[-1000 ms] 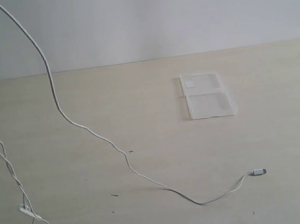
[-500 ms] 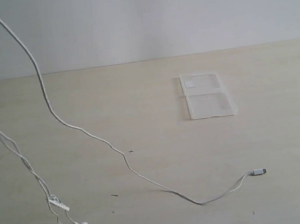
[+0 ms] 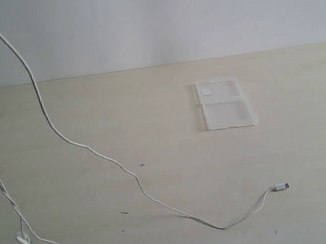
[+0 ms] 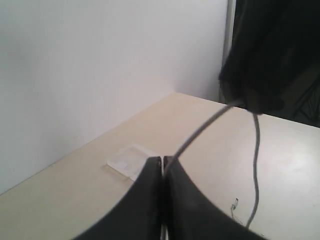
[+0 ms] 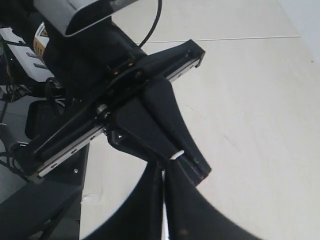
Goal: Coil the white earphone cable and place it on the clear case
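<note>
Matte beige tabletop (image 3: 301,162) carries thin white cable (image 3: 136,179).

Soft, even, slightly hazy light; faint shadows; blurred close-up wrist foregrounds.

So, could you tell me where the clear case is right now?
In the exterior view the clear case lies flat on the table, right of centre toward the back wall, apart from the white earphone cable.

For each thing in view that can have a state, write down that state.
Earphone cable: uncoiled, one part lifted, plug end lying on the table.
Clear case: open flat, no cable on it.
Left gripper: jaws shut on the cable.
Right gripper: jaws shut; any hold unclear.
</note>
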Available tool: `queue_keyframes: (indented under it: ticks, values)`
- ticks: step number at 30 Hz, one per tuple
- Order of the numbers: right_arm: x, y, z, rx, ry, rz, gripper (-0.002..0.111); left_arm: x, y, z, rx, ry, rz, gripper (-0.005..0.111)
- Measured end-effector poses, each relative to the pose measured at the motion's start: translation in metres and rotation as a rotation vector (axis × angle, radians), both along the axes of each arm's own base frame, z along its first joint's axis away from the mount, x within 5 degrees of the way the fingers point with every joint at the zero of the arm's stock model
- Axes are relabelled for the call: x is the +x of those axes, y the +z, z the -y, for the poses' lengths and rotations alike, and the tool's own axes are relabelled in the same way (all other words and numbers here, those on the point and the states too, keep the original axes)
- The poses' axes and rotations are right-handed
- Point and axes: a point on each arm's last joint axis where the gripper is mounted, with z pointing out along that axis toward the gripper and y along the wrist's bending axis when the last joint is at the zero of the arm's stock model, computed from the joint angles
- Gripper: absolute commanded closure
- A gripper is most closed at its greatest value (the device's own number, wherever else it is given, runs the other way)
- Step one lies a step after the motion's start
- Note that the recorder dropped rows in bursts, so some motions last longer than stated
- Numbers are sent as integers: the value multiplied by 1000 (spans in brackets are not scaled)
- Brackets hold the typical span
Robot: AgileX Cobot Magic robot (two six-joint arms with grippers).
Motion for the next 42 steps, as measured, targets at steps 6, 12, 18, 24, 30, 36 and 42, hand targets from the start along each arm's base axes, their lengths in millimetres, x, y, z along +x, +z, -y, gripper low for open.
queue_keyframes:
  ticks: [6,12,18,24,30,36,42]
  values:
    - [8,-1,2,-18,-89,27,88,0,0,0,10,-1,9,107]
    - [17,-4,7,-73,-197,55,59,0,1,0,-1,-2,12,107]
    - [21,-9,10,-130,-234,76,58,1,4,-1,6,11,24,107]
    - [26,-39,4,-200,-234,28,58,0,17,-1,13,20,46,107]
    - [43,-63,8,-190,-277,-62,58,-1,19,-1,2,21,40,107]
    - [49,-80,3,-140,-302,-104,58,-1,19,-1,3,22,38,107]
    - [50,-93,-2,-119,-310,-127,61,-1,19,-1,0,22,35,107]
